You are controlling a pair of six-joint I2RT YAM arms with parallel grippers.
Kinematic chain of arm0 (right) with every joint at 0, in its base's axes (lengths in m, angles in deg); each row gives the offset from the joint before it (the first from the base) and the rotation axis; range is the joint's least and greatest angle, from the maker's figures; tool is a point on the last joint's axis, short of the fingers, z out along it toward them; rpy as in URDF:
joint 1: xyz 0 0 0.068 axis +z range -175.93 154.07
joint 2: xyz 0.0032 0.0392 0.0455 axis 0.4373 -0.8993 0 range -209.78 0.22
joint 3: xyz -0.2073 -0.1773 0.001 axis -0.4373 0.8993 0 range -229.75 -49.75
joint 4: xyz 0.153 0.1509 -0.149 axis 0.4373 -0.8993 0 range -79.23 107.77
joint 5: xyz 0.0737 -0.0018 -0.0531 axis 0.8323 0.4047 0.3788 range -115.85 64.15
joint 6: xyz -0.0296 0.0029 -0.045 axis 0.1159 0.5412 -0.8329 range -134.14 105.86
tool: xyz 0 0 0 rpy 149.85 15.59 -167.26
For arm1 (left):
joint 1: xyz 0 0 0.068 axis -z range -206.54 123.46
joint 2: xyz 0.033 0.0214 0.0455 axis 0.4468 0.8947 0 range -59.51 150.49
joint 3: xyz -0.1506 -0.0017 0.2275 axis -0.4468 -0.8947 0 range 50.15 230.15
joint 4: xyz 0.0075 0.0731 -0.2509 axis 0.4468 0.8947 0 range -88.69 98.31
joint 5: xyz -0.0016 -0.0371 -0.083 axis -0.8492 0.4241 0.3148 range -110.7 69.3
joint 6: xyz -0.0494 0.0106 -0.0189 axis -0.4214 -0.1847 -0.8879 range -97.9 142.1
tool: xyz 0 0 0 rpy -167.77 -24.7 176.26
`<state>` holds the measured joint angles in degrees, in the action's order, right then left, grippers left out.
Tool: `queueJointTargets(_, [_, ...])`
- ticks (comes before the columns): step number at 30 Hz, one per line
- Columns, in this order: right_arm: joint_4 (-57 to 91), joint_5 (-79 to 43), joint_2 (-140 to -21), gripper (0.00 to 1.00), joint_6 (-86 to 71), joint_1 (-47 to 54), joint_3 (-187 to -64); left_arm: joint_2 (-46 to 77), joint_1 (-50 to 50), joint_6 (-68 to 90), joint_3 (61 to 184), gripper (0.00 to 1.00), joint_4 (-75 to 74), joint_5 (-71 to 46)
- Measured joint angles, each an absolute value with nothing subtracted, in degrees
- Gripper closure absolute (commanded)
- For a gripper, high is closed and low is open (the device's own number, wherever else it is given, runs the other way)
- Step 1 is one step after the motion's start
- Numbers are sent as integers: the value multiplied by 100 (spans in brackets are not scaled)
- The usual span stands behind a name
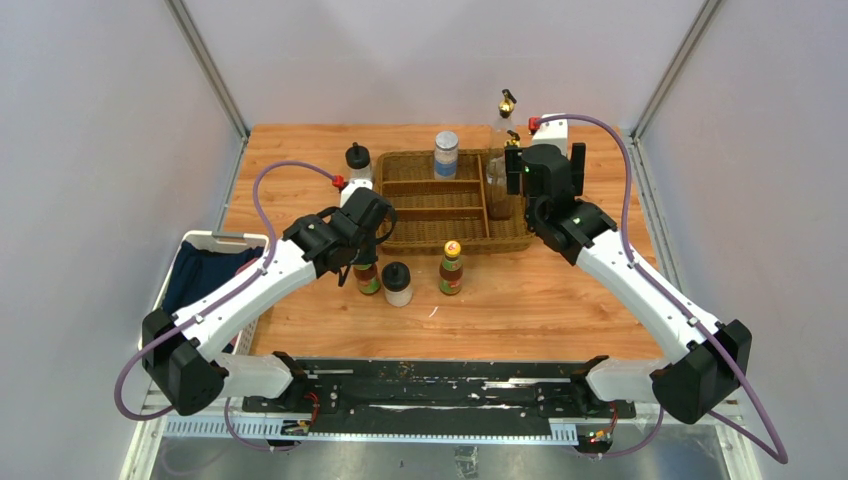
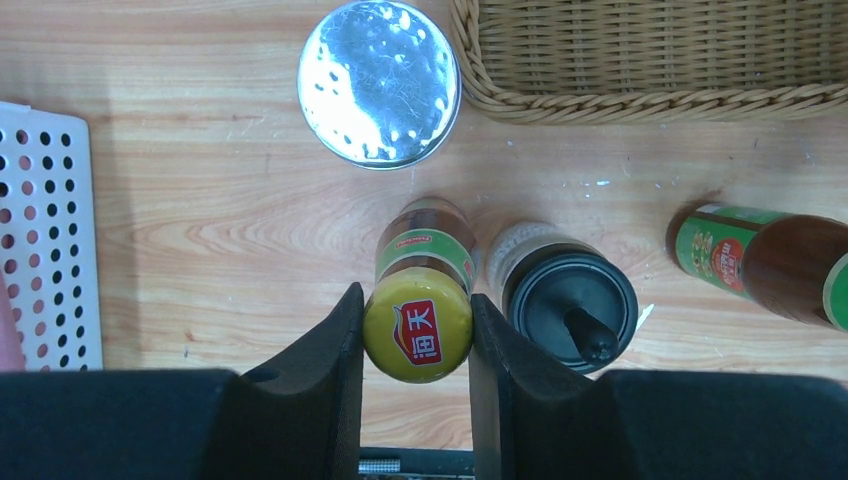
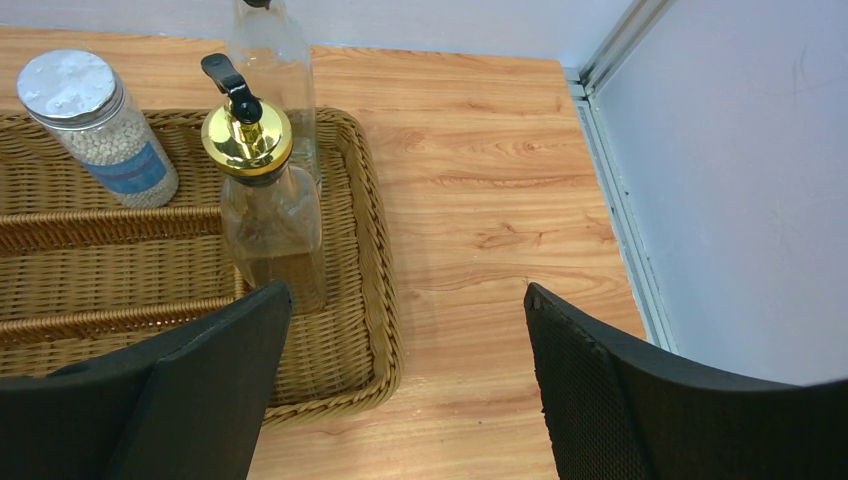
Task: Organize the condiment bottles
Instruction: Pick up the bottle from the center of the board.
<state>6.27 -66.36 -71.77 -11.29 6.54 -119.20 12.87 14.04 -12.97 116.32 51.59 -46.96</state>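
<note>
Left gripper is closed on the yellow cap of a sauce bottle, with a finger pressed against each side. The bottle is stood upright on the table, just in front of the wicker tray. A black-lidded jar is set just beside it to the right, and a second sauce bottle further right. A silver-lidded shaker is noted on the table at the tray's near left corner.

Right gripper is held spread wide, nothing between the fingers, over the tray's right edge. A gold-spouted cruet is stood in the tray's right compartment. A second shaker is seen at the tray's far side, and a second cruet just behind the far rim. A second black-lidded jar is placed off the far left corner.
</note>
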Motion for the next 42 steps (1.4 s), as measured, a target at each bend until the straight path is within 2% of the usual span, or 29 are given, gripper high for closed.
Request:
queueJointTargets(24, [627,-6638,-7177,10,-1168,656,-11920,738,1404,-1214,11693,100,5380,-4727])
queueJointTargets(42, [627,-6855,-7166,10,-1203,656,-11920,611,1721,-969,12768,100,5588,-4948])
